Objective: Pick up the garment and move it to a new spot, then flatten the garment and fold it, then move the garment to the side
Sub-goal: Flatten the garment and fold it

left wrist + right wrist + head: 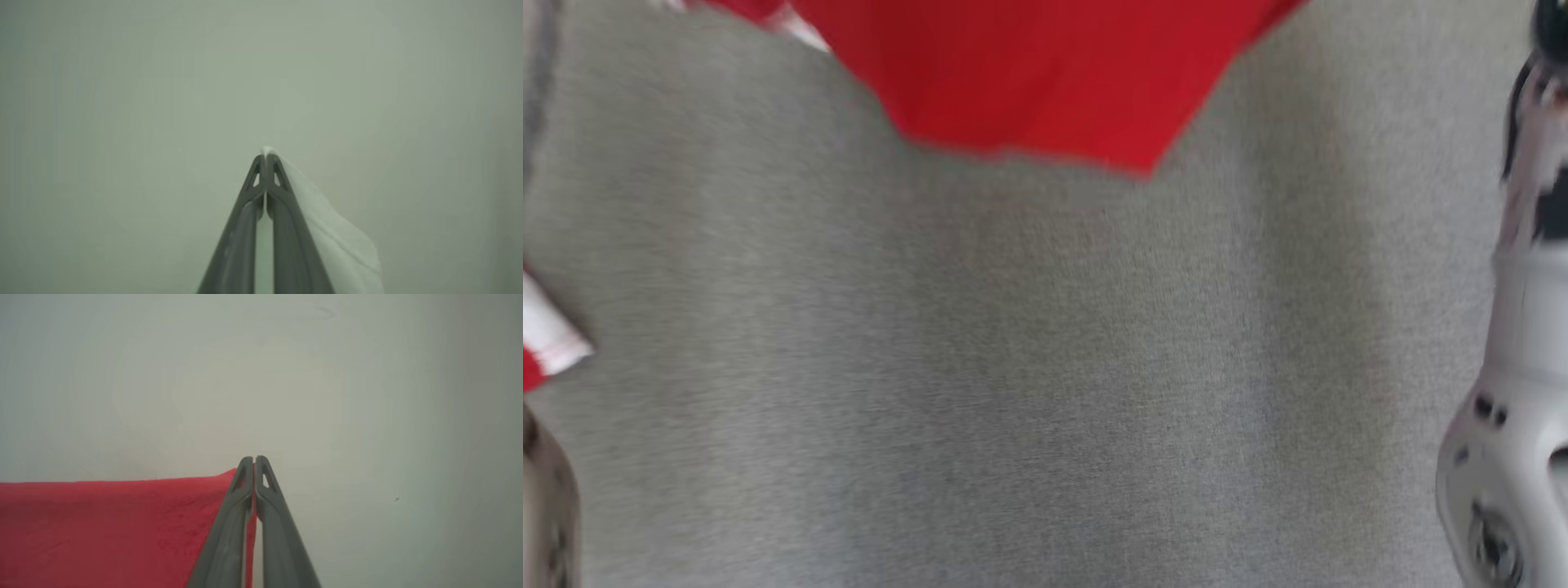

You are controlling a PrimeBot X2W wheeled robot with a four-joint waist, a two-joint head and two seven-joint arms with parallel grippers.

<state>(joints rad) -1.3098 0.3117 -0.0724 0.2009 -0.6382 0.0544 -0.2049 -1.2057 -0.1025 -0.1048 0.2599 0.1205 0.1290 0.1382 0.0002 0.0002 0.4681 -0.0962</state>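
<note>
- The garment is hanging over the grey surface.
- The left gripper is pinching its white trim; the right gripper is pinching its red edge.
- Either shallow pinch could be slipping, dropping a corner.

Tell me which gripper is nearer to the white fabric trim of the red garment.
Left. The left gripper is shut on the white fabric trim itself; the right gripper is shut on a plain red edge of the garment.
</note>
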